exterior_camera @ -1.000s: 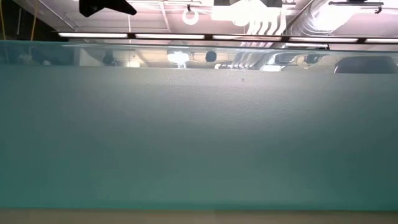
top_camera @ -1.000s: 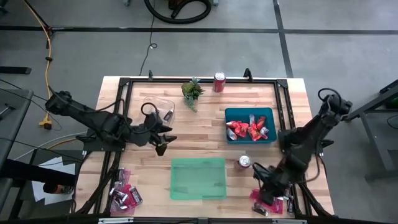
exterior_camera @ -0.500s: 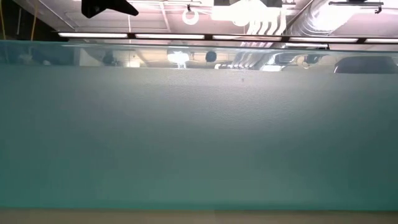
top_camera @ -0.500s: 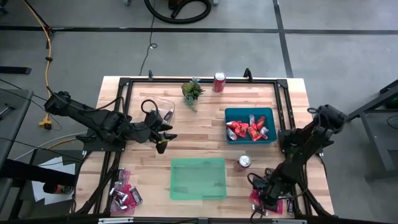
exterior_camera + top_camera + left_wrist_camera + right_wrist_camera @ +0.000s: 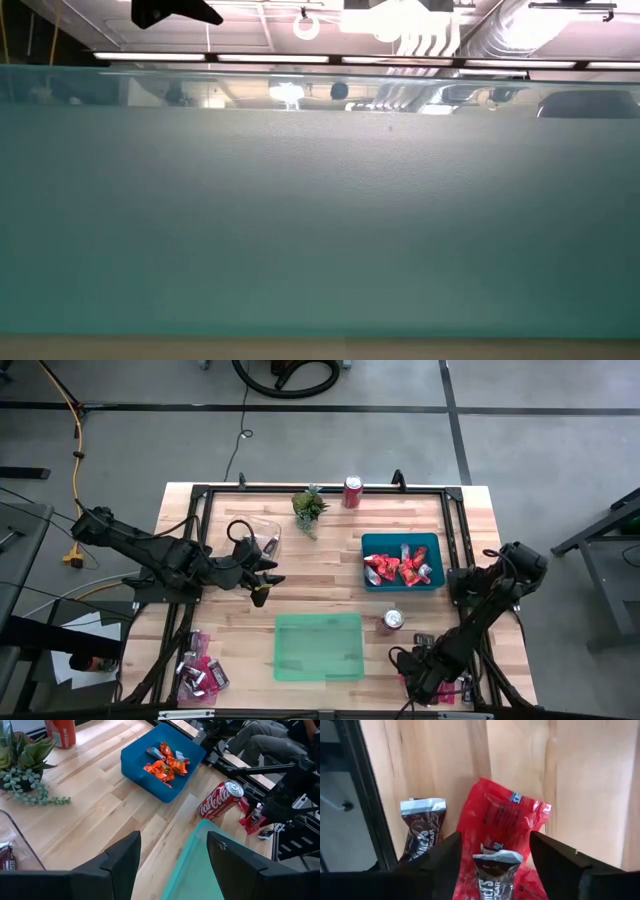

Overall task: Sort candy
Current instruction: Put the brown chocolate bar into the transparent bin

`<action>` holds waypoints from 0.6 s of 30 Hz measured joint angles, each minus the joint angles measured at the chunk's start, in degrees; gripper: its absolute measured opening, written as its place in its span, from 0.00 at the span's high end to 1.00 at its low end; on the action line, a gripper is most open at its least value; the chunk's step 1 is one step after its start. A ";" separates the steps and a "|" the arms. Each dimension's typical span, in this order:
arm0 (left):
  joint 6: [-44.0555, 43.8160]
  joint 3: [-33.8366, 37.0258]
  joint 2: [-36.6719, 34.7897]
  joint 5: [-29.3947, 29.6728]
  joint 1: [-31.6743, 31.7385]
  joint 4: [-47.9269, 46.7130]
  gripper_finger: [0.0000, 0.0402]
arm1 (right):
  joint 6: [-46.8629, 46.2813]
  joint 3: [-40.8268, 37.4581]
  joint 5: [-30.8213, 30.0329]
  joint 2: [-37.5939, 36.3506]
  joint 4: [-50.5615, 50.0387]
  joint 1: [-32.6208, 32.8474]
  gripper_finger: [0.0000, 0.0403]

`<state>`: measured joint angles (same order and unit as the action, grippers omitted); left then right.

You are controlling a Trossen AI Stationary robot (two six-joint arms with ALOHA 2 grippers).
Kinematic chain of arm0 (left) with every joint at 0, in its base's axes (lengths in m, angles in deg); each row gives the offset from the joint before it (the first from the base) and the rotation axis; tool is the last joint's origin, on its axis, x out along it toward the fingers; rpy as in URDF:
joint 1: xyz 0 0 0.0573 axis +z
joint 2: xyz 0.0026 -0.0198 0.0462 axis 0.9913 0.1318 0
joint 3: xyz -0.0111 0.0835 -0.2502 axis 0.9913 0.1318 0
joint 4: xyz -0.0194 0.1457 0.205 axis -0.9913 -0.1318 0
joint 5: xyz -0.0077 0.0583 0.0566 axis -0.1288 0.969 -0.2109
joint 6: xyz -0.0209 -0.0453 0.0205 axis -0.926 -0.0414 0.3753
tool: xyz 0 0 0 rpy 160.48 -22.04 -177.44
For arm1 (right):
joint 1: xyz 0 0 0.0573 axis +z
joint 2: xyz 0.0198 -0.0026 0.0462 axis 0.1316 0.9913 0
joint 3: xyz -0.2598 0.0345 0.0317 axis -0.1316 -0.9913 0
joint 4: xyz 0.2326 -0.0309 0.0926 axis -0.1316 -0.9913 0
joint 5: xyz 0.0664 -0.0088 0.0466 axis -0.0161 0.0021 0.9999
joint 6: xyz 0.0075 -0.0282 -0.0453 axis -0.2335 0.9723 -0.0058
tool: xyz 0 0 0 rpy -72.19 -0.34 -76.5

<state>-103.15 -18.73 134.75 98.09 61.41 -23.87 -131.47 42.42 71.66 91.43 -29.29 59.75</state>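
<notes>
Candy lies in two piles: one at the near left (image 5: pixel 200 672) and one at the near right corner (image 5: pixel 443 686). More red-orange packets fill the blue tray (image 5: pixel 402 560). My right gripper (image 5: pixel 495 870) is open, pointing down over the near-right pile. Its fingers stand on either side of a dark brown bar with a silver end (image 5: pixel 496 866). That bar lies on a red packet (image 5: pixel 502 822), and a second brown bar (image 5: pixel 422 832) lies beside it on the wood. My left gripper (image 5: pixel 262 582) hangs open above the table's left middle with nothing in it.
A green tray (image 5: pixel 318 647) sits at the near middle, and its wall fills the low view. A soda can (image 5: pixel 393 620) stands between the green tray and my right gripper. A clear container (image 5: pixel 255 535), a plant (image 5: pixel 309 506) and another can (image 5: pixel 352 491) stand farther back.
My right gripper has come down and toward the table's near edge, rolling about its own axis. It now stands low over the near-right candy pile. My left arm has kept still.
</notes>
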 joint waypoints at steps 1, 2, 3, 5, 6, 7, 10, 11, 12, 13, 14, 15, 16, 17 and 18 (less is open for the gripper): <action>0.03 0.00 0.00 0.01 0.00 0.02 0.47 | 0.00 0.34 -0.03 0.15 -0.99 0.00 0.49; 0.11 0.00 0.00 0.01 0.00 0.00 0.47 | -0.01 0.56 0.05 0.18 -2.09 0.00 0.53; 0.42 0.00 0.00 0.01 0.00 0.00 0.47 | -0.12 0.68 0.17 0.19 -3.21 0.00 0.57; 0.91 0.00 0.00 0.03 0.00 0.01 0.47 | -1.44 0.71 0.32 0.19 -5.75 0.05 0.68; 1.06 0.00 0.00 0.02 0.00 0.02 0.47 | -2.27 0.71 0.32 0.19 -7.31 0.11 0.73; 1.07 0.00 0.00 0.04 0.00 -0.02 0.47 | -2.90 0.69 0.37 0.19 -8.32 0.11 0.77; 1.09 0.00 0.00 0.04 0.00 -0.02 0.47 | -2.74 0.69 1.58 0.19 -8.49 0.11 0.87; 1.09 0.00 0.00 0.01 0.00 -0.02 0.47 | -2.48 0.69 2.14 0.19 -8.35 0.11 0.89; 1.09 0.00 0.00 0.02 0.00 0.00 0.47 | -2.12 0.69 2.49 0.19 -8.20 0.11 0.92; 1.09 0.00 0.00 0.02 0.00 -0.01 0.47 | -2.08 0.67 2.82 0.19 -8.09 0.11 0.94; 1.09 0.00 0.00 0.02 0.00 -0.01 0.47 | -2.14 0.66 3.04 0.15 -8.10 0.11 0.97; 1.26 0.00 0.00 0.04 0.00 0.00 0.47 | -2.45 0.65 3.12 -0.01 -8.12 0.11 0.98; 1.64 0.00 0.00 0.02 0.00 0.00 0.47 | -2.66 0.65 3.12 -0.28 -8.08 -0.04 0.99; 2.03 0.00 0.00 0.03 0.00 0.00 0.47 | -3.08 0.74 3.07 -0.72 -8.18 -0.16 0.99; 2.40 0.00 0.00 0.01 0.00 -0.01 0.47 | -3.04 1.05 2.96 -1.32 -8.41 -0.33 0.99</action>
<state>-100.75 -18.73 134.75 98.10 61.41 -23.88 -134.51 43.47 74.62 90.12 -37.70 59.41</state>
